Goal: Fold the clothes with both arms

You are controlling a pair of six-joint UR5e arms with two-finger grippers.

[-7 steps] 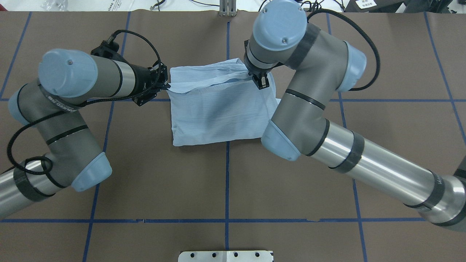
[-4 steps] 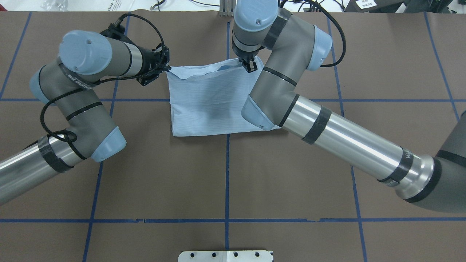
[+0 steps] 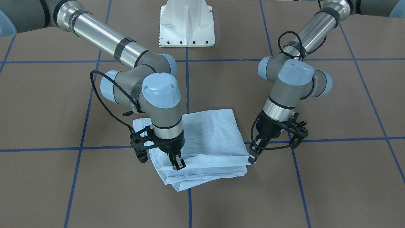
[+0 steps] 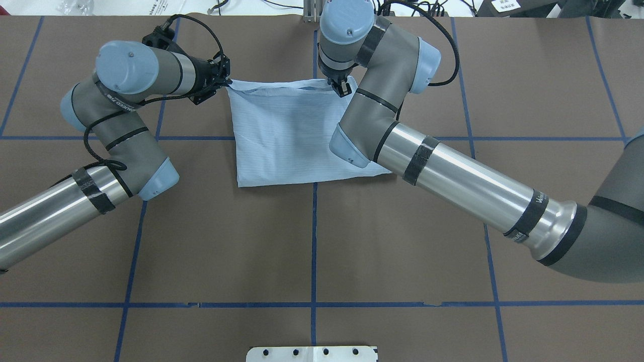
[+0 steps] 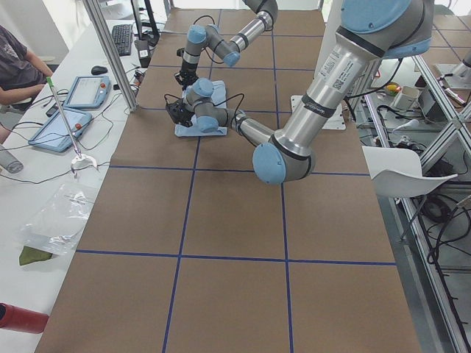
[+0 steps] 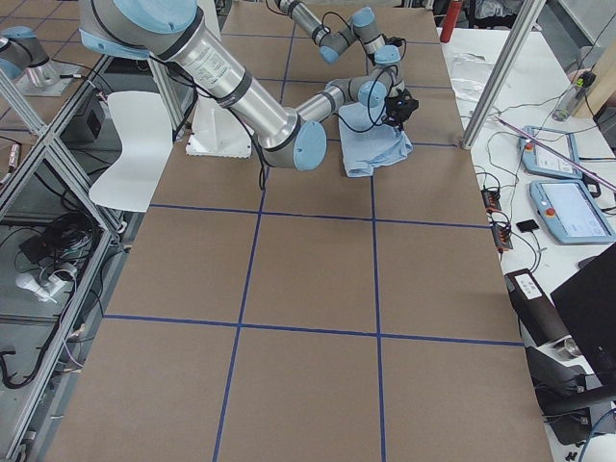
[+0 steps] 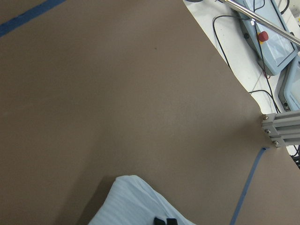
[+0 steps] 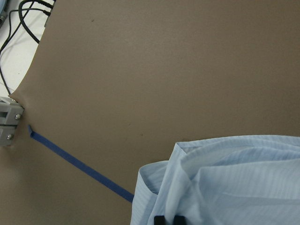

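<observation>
The clothes are one light-blue striped shirt (image 4: 292, 136), folded into a rough square on the brown table. My left gripper (image 4: 227, 83) is shut on its far left corner, low over the table. At the far right corner my right gripper (image 4: 342, 90) pinches the top layer from above. In the front-facing view the left gripper (image 3: 252, 157) grips the shirt (image 3: 212, 136) at its edge, and the right gripper (image 3: 178, 165) presses into the upper fold. Both wrist views show shirt cloth (image 7: 136, 206) (image 8: 225, 178) at closed fingertips.
The white pedestal base (image 3: 187, 25) stands behind the shirt on the robot's side. An aluminium post (image 4: 313, 10) rises at the far edge. Beyond it a side table holds teach pendants (image 6: 568, 207), cables and a person's arm (image 5: 18, 81). Blue tape lines (image 4: 314, 241) grid the mat.
Both grippers have moved toward the far edge of the table, pulling the shirt's held edge with them. The raised fold has come down and the cloth now lies flatter and stretched.
</observation>
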